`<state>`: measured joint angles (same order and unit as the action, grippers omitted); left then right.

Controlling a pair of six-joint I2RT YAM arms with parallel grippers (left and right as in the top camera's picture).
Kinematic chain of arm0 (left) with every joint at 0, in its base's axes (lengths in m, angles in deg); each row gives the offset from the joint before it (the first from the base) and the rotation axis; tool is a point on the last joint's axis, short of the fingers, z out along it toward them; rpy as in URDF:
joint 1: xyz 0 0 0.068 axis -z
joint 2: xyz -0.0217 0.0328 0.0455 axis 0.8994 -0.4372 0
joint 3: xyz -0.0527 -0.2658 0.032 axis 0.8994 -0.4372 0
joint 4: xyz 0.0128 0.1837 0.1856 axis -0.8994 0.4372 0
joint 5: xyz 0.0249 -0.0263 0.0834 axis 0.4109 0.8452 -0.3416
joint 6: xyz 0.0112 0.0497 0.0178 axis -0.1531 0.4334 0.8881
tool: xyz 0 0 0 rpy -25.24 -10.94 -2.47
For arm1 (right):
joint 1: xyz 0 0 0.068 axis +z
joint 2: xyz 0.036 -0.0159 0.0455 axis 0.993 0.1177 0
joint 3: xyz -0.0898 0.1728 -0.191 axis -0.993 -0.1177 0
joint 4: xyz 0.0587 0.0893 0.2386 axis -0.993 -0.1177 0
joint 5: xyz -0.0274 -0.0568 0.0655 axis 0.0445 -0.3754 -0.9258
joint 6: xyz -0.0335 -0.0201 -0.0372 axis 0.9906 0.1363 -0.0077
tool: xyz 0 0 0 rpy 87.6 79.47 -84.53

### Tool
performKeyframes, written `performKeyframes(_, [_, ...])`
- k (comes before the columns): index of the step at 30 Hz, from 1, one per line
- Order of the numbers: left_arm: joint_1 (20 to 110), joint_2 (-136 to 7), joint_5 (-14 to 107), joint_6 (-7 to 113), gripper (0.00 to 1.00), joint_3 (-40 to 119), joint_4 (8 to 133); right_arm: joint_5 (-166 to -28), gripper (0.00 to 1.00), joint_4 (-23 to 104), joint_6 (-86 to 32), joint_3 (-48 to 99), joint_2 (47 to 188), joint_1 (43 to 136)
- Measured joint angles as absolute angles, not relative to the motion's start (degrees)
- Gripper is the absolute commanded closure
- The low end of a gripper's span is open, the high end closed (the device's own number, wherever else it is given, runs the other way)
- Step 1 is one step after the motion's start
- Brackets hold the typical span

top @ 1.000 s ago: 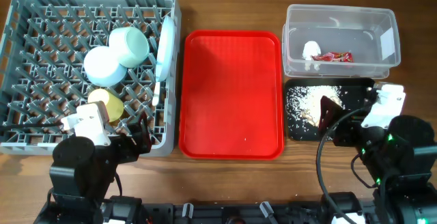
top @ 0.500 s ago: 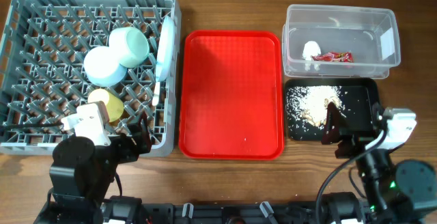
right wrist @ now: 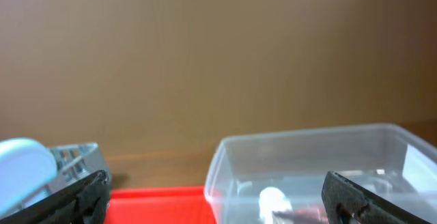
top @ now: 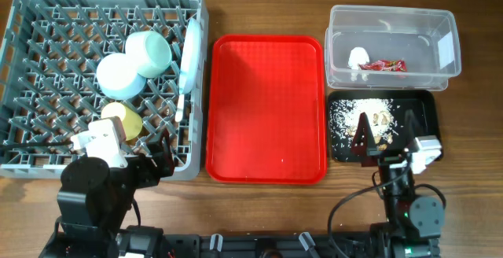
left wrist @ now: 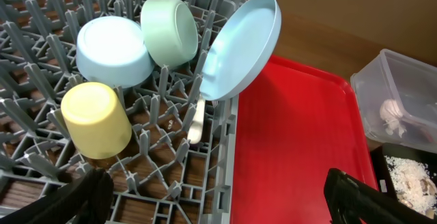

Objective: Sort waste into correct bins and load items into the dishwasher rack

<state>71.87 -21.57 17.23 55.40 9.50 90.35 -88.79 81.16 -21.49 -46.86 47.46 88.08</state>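
The grey dishwasher rack point(top: 47, 22) at the left holds a green bowl point(top: 149, 51), a pale blue bowl point(top: 119, 75), a yellow cup point(top: 126, 120), an upright blue plate point(top: 189, 53) and a white utensil point(top: 180, 105). The left wrist view shows them too: green bowl point(left wrist: 171, 22), blue bowl point(left wrist: 113, 50), yellow cup point(left wrist: 95, 118), plate point(left wrist: 242, 46). My left gripper point(top: 157, 157) is open and empty over the rack's front edge point(left wrist: 225, 183). My right gripper point(top: 387, 141) is open and empty at the front of the black bin point(top: 420, 108) of food scraps.
A red tray point(top: 266, 107) lies between rack and bins. A clear bin point(top: 391, 22) at the back right holds a white scrap point(top: 358, 56) and a red wrapper point(top: 385, 64). It also shows in the right wrist view point(right wrist: 307, 162).
My right arm has come down a little and its gripper has tilted up over the black bin. The left arm has not moved.
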Motion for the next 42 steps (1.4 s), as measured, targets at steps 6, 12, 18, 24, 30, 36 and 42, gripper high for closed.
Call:
performKeyframes(6, [71.9, -21.6, 17.2, 55.4, 0.00, 9.5, 90.4, -90.1, 0.00, 72.7, -16.2, -48.5, 47.3, 88.1])
performKeyframes(12, [71.9, -21.6, 17.2, 55.4, 0.00, 9.5, 90.4, -90.3, 0.00, 72.7, -14.7, -48.4, 47.2, 88.1])
performKeyframes(18, [71.9, -21.6, 17.2, 55.4, 0.00, 9.5, 90.4, -90.3, 0.00, 72.7, -14.6, -48.4, 47.2, 88.1])
performKeyframes(24, [71.9, -21.6, 17.2, 55.4, 0.00, 9.5, 90.4, -90.3, 0.00, 72.7, -14.6, -48.4, 47.2, 88.1])
performKeyframes(30, [71.7, -20.9, 17.3, 55.4, 0.00, 9.3, 92.2, -90.3, 0.00, 72.7, -14.6, -48.4, 47.2, 88.1])
performKeyframes(36, [65.2, -5.7, 22.2, 55.6, 0.00, -13.0, 68.4, -90.3, 0.00, 72.9, -14.5, -48.4, 47.2, 88.1])
performKeyframes(42, [64.5, 5.6, 25.9, 54.5, 0.00, -34.7, 42.5, -90.3, 0.00, 72.9, -14.5, -48.4, 47.2, 88.1])
